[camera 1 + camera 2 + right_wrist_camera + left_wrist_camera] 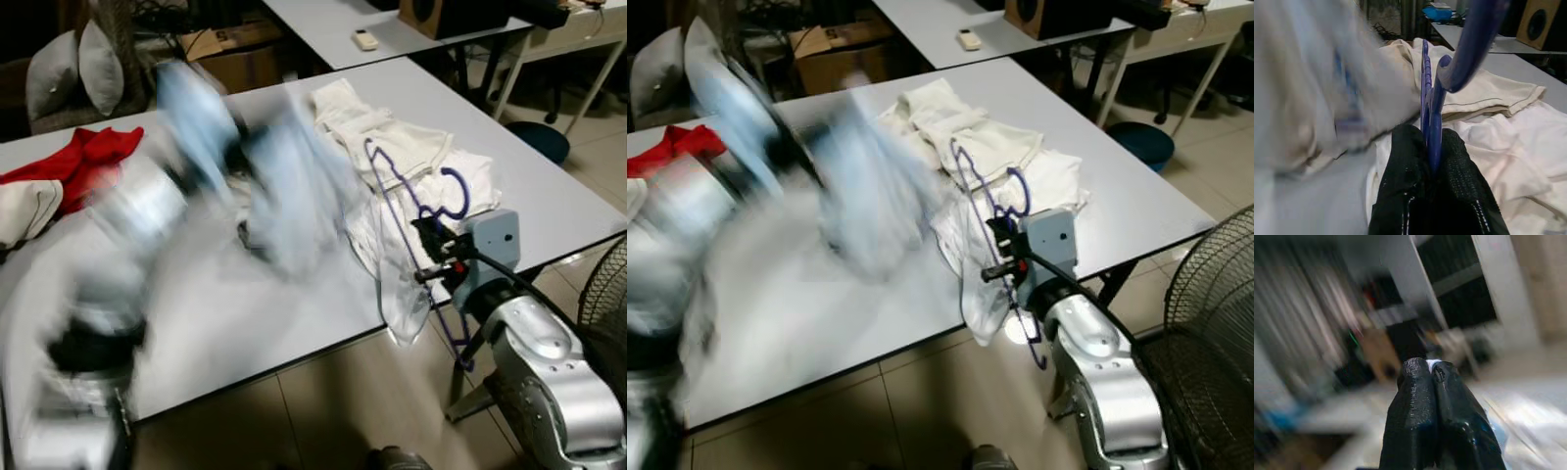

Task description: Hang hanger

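Right wrist view: right claw (1432, 161) clamps the purple hanger (1431, 93), thin, stiff and light, at the bench's (245, 323) front edge beside white clothes (392, 137). Left claw (1431, 377), pinched shut, drags pale-blue cloth (284, 196), a blur.

The right arm (534, 362) is built of rounded, glossy silver shells. At its wrist sits a pale blue-grey box (493, 245) with small dark screw holes, and a black cable (509, 277) curves from it along the forearm. A small red part (452, 264) shows near the black fingers (1449, 196), which have a finely dotted texture. The left arm (108, 284) is a silver and black blur.
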Robot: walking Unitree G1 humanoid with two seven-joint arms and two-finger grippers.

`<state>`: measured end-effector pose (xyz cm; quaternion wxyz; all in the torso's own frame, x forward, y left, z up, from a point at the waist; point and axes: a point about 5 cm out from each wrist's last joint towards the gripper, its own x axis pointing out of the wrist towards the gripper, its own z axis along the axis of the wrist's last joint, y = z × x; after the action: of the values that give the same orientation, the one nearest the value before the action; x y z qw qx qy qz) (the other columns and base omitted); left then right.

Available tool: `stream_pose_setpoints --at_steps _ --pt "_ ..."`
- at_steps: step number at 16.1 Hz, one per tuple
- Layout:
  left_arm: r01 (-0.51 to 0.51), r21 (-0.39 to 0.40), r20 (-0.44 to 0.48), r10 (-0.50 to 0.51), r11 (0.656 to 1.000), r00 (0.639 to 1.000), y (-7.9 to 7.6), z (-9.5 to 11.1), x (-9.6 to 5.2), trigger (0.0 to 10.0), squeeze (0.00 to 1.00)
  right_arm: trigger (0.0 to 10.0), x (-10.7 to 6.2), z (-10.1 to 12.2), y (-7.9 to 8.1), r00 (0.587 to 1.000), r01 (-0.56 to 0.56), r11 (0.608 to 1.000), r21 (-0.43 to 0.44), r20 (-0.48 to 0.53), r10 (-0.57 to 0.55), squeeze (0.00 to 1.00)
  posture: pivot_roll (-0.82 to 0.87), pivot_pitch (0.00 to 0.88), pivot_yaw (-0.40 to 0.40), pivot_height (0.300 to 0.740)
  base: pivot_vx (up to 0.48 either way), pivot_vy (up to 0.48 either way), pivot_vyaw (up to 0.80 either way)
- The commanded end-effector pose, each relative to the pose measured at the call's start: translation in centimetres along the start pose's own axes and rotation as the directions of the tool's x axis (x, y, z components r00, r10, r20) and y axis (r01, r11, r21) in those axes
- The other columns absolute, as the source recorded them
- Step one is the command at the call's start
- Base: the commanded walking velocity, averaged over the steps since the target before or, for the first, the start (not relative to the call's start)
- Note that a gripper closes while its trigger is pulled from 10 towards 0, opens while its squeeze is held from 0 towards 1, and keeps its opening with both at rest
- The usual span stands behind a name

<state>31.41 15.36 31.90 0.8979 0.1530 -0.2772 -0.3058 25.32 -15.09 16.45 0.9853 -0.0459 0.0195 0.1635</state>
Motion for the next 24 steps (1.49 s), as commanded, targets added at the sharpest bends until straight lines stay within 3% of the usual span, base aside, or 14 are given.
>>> stream_pose_setpoints --at_steps 1,3,4,7,9,11,13,14,16,17,18,20,22,24 --pt "-0.048 0.046 0.136 0.042 0.998 0.990 1.7 2.9 0.0 0.0 0.00 10.0 0.3 0.3 0.1 1.000 0.000 1.000 -0.008 0.012 0.000 0.00 -0.15 0.034 0.092 0.740 0.000 0.000 0.00" --pt "-0.059 0.058 0.225 0.044 0.997 0.973 2.8 5.0 0.1 0.0 0.00 10.0 0.3 0.5 -0.1 0.999 0.033 0.999 -0.030 0.038 -0.032 0.00 -0.14 0.036 0.096 0.740 0.000 0.000 0.00" --pt "-0.023 0.083 0.178 0.008 0.996 0.984 3.0 4.8 -0.2 0.0 0.00 10.0 0.2 0.8 -1.1 0.992 0.110 0.994 -0.014 0.066 -0.109 0.00 -0.14 0.039 0.099 0.740 0.000 0.000 0.00" --pt "-0.049 0.059 -0.067 0.053 0.997 0.996 2.8 0.2 -1.4 0.0 0.00 10.0 0.0 1.1 -1.6 0.984 0.159 0.987 -0.003 0.087 -0.159 0.00 -0.14 0.047 0.109 0.740 0.000 0.000 0.00" --pt "-0.055 0.008 -0.127 0.055 0.998 0.990 2.1 -1.2 -1.7 0.0 0.00 10.0 -0.1 1.0 -1.6 0.982 0.167 0.986 0.002 0.089 -0.166 0.00 -0.14 0.049 0.113 0.740 0.000 0.000 0.00" --pt "0.194 -0.109 -0.256 -0.216 0.975 0.942 -1.5 -2.8 -1.8 0.0 0.00 10.0 -0.1 1.0 -1.5 0.980 0.176 0.984 0.011 0.095 -0.176 0.00 -0.14 0.051 0.118 0.740 0.000 0.000 0.00" --pt "0.244 -0.201 -0.157 -0.277 0.949 0.948 -2.6 -1.7 -0.6 0.0 0.00 10.0 -0.1 1.0 -1.6 0.976 0.190 0.982 0.015 0.102 -0.191 0.00 -0.14 0.050 0.115 0.740 0.000 0.000 0.00" --pt "0.183 -0.288 0.012 -0.187 0.940 0.982 -1.8 0.7 1.4 0.0 0.00 10.0 0.0 1.2 -1.7 0.972 0.207 0.978 0.020 0.110 -0.208 0.00 -0.13 0.049 0.115 0.740 0.000 0.000 0.00" --pt "-0.008 -0.412 0.281 0.136 0.911 0.950 2.9 5.8 3.3 0.0 0.00 10.0 0.0 1.6 -2.2 0.959 0.244 0.969 0.026 0.141 -0.246 0.00 -0.13 0.047 0.124 0.740 0.000 0.000 0.00" --pt "-0.031 -0.512 0.356 0.246 0.858 0.902 4.8 7.3 2.9 0.0 0.00 10.0 -0.1 1.9 -2.5 0.950 0.269 0.963 0.038 0.157 -0.271 0.00 -0.13 0.046 0.130 0.740 0.000 0.000 0.00" --pt "-0.039 -0.526 0.344 0.255 0.849 0.904 5.4 7.4 2.4 0.0 0.00 10.0 -0.2 2.0 -2.9 0.939 0.294 0.954 0.054 0.168 -0.299 0.00 -0.12 0.046 0.132 0.740 0.000 0.000 0.00" --pt "-0.245 -0.456 -0.041 0.254 0.856 0.966 4.7 1.1 0.5 0.0 0.00 10.0 -0.3 1.7 -3.1 0.933 0.315 0.946 0.074 0.156 -0.323 0.00 -0.12 0.047 0.133 0.740 0.000 0.000 0.00" --pt "-0.407 -0.401 -0.336 0.281 0.821 0.899 3.0 -4.7 -2.4 0.0 0.00 10.0 -0.2 1.5 -2.9 0.937 0.307 0.949 0.072 0.150 -0.314 0.00 -0.11 0.049 0.137 0.740 0.000 0.000 0.00" --pt "-0.519 -0.380 -0.492 0.308 0.765 0.814 1.4 -8.3 -5.4 0.0 0.00 10.0 -0.1 1.3 -2.7 0.941 0.300 0.951 0.077 0.140 -0.308 0.00 -0.11 0.046 0.132 0.740 0.000 0.000 0.00"
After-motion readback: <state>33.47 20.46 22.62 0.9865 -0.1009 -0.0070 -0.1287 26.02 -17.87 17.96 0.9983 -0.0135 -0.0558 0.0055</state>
